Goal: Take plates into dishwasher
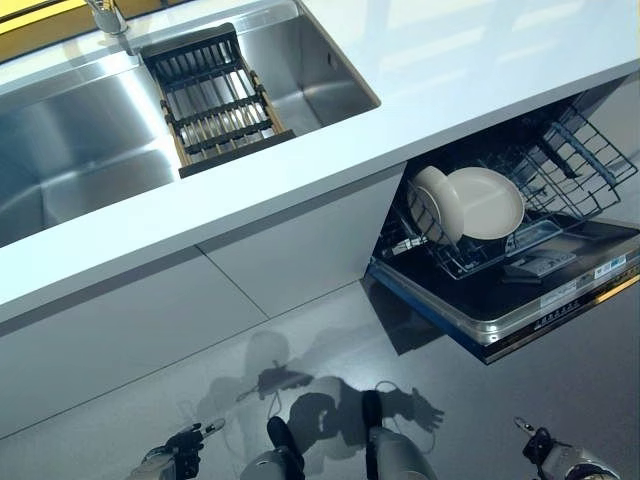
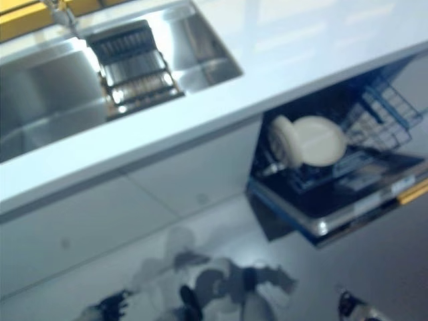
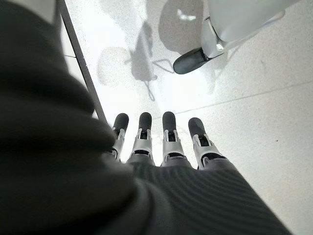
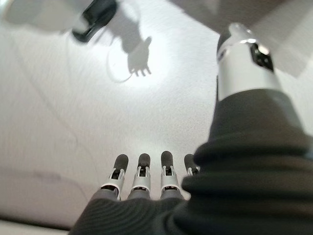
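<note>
Two white plates stand on edge in the lower rack of the open dishwasher at the right; they also show in the right eye view. My left hand hangs low at the bottom left, empty, its fingers straight over the floor. My right hand hangs low at the bottom right, empty, its fingers straight over the floor. Both hands are far from the plates.
A white counter runs across the view with a steel sink set in it. A dark drying rack lies across the sink, holding nothing. A tap stands behind it. The dishwasher door juts out over the floor.
</note>
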